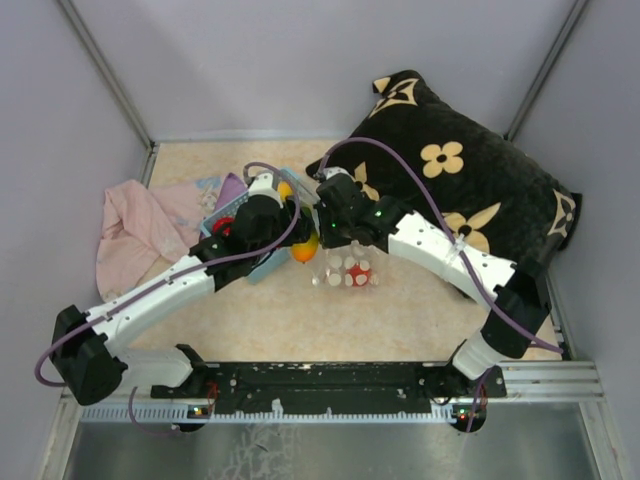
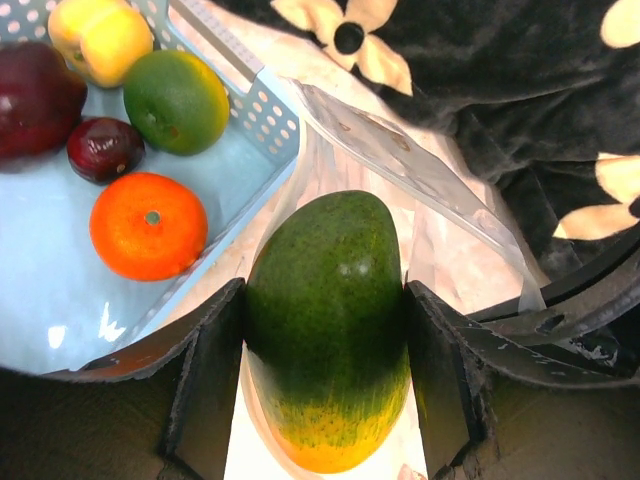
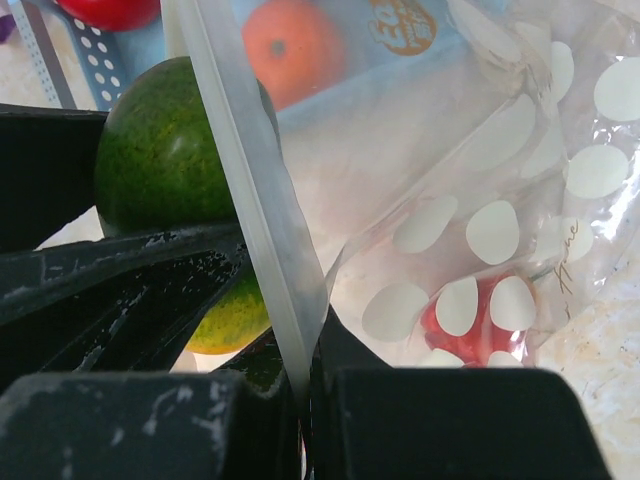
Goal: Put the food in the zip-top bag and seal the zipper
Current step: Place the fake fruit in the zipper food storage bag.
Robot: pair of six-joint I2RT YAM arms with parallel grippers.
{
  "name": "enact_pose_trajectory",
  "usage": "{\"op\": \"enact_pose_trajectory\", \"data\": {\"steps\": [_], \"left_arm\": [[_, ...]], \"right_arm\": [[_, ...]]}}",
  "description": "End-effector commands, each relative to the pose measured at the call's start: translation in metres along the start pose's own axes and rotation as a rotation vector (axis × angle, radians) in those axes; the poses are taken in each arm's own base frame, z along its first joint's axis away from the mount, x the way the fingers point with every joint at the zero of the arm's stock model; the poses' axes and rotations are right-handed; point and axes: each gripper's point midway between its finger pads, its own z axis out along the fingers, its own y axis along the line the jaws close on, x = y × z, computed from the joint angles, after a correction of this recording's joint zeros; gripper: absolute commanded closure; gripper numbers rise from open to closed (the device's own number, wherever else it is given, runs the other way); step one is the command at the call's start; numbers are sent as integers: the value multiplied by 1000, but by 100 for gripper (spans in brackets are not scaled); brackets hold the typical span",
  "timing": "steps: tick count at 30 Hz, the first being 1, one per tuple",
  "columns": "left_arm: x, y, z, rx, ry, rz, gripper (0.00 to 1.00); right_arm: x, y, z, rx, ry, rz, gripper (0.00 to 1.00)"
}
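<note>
My left gripper (image 2: 326, 345) is shut on a green-and-yellow toy mango (image 2: 330, 290), one piece of the food, and holds it beside the mouth of the zip-top bag (image 2: 400, 160). My right gripper (image 3: 305, 395) is shut on the zipper (image 3: 255, 200), holding that edge of the dotted bag (image 3: 490, 230) up. A red piece of food (image 3: 470, 325) lies inside the bag. The top view shows both grippers close together over the bag (image 1: 347, 270). More food sits in the light-blue basket (image 2: 268, 125): an orange (image 2: 148, 225), a green fruit (image 2: 175, 100), a yellow one (image 2: 100, 35) and a dark purple one (image 2: 103, 148).
A black pillow with cream flowers (image 1: 470, 170) fills the back right, close behind the right arm. A pink cloth (image 1: 140, 225) lies left of the basket (image 1: 232, 212). Grey walls close in the table on three sides.
</note>
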Motion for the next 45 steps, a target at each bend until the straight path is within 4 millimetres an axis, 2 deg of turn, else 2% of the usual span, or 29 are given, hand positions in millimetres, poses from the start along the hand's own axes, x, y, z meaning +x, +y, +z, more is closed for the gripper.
{"op": "enact_pose_trajectory", "data": {"steps": [1,5,11,13,20,24,27,33,37,41,45], "left_arm": [[-8,-11,-2,-6,1,-95,44],[-7,-4,1,-61,4,-121,42],[-5,-5,7,-83,27,-123,39],[-4,-2,7,-97,29,-120,35],[2,15,7,-184,39,-97,33],[0,11,5,-179,52,-88,30],[-7,2,0,-131,43,-99,21],[-14,-8,-11,-75,49,-93,13],[-20,-2,-26,-105,58,-88,13],[-25,8,-50,-133,75,-74,12],[-5,28,-64,-192,144,-62,13]], "right_arm": [[-24,23,-18,-109,-103,1,100],[-22,24,-23,-128,-113,0,100],[-22,26,-28,-157,-141,7,100],[-21,24,-28,-153,-147,13,100],[-17,23,-30,-169,-157,22,100],[-15,24,-30,-187,-170,38,100],[-11,23,-29,-182,-164,45,100],[-9,20,-28,-182,-175,69,100],[-9,19,-29,-179,-182,80,100],[-11,18,-30,-170,-187,95,100],[-13,18,-32,-171,-195,101,100]]}}
